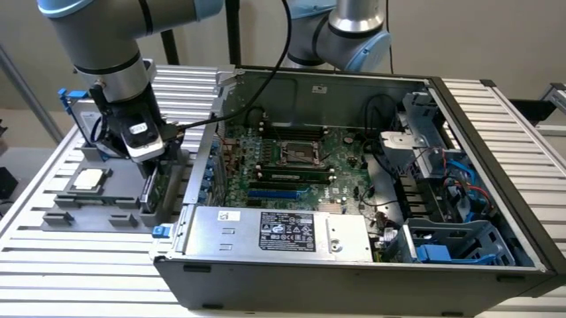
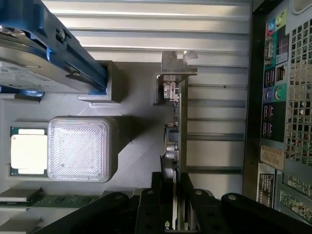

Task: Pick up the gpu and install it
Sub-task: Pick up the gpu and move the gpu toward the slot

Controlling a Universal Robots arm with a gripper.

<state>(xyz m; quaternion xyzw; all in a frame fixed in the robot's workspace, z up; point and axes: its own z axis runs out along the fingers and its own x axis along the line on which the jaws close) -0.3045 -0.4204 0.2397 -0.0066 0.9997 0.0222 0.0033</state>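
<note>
Item: gpu (image 2: 181, 122), on edge in parts tray (image 2: 141, 151) just beside computer case (image 2: 254, 122); long axis runs from silver bracket (image 2: 178, 66) straight back into gripper (image 2: 173, 190), jaws apparently clamped on its near end, one per face.

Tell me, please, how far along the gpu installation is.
Nothing is installed yet: the gpu stands on edge in its grey holder, outside the case. In hand: the end effector sits at the card's edge. Left: the lift and seating on the motherboard.
</note>
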